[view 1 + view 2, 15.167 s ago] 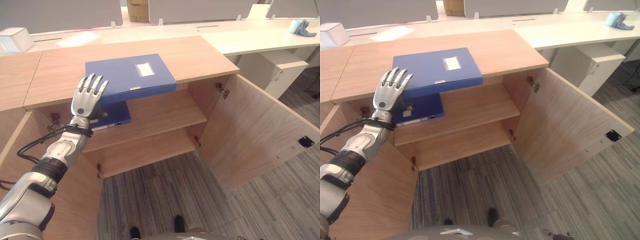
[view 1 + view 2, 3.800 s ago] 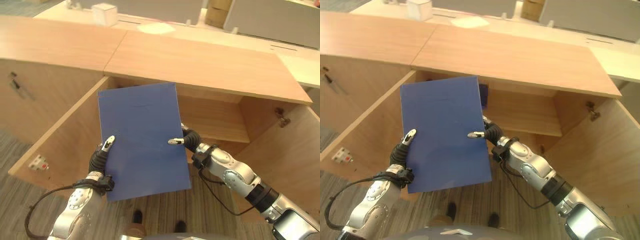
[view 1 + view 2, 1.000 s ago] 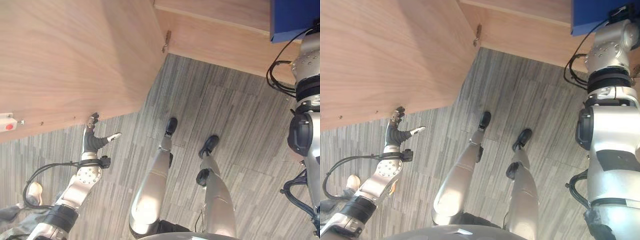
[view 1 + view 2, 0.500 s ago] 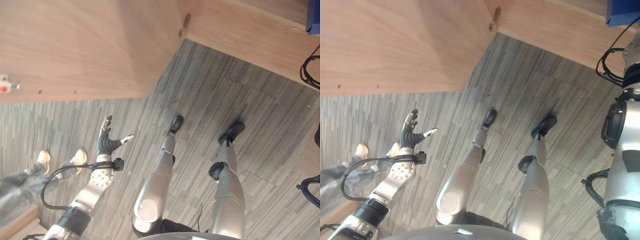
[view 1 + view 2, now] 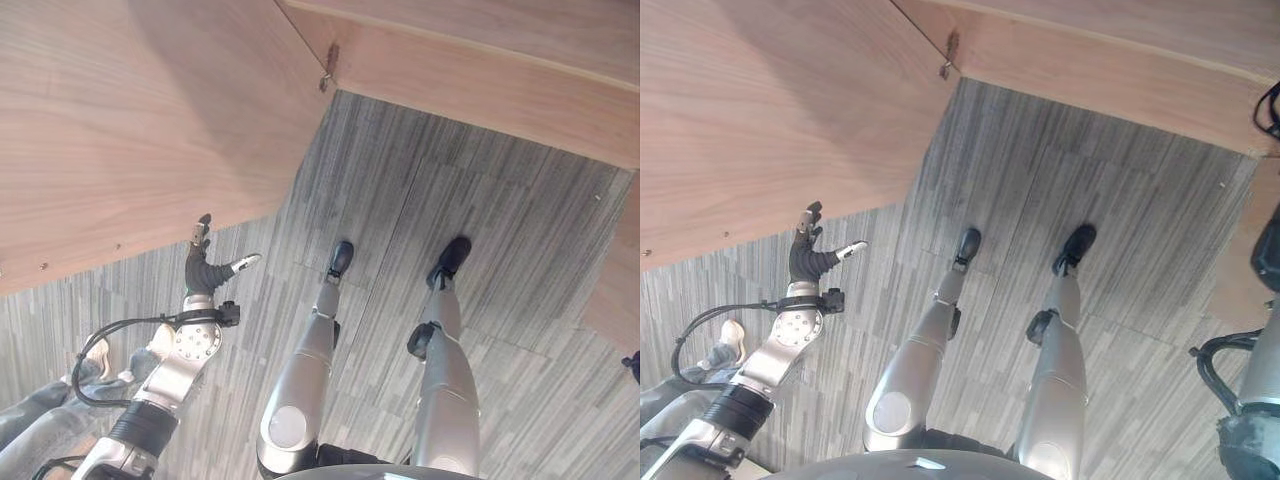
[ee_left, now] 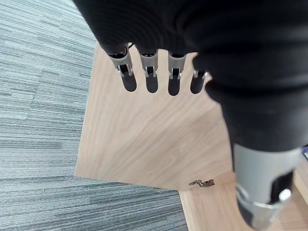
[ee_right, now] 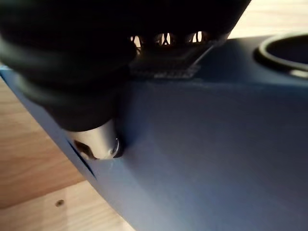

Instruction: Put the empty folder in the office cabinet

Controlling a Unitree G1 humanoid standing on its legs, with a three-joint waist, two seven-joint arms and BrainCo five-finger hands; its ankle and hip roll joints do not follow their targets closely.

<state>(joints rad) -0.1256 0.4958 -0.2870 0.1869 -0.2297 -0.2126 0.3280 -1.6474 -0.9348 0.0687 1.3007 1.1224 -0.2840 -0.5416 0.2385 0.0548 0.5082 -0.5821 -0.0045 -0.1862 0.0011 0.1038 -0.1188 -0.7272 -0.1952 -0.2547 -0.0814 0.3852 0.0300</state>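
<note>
The blue folder (image 7: 207, 159) lies close under my right hand (image 7: 96, 144) in the right wrist view. The thumb presses on its flat face, and the fingers curl over its far side by the spine's round finger hole (image 7: 284, 53). Light wood of the cabinet (image 7: 29, 183) shows beneath the folder. My left hand (image 5: 205, 275) hangs open and empty, fingers straight, beside the lower edge of the open left cabinet door (image 5: 130, 120). That door (image 6: 149, 139) also shows past the left hand's fingers (image 6: 150, 72) in the left wrist view.
The cabinet's base panel (image 5: 480, 80) runs along the top, with a metal hinge (image 5: 328, 80) at the door's corner. Grey striped carpet (image 5: 520, 210) covers the floor. A person's shoe and trouser leg (image 5: 95, 358) are at the lower left.
The head camera has swung, so the whole picture shifted and the folder's corner left the eye views. My left hand stays open by the door's edge.
</note>
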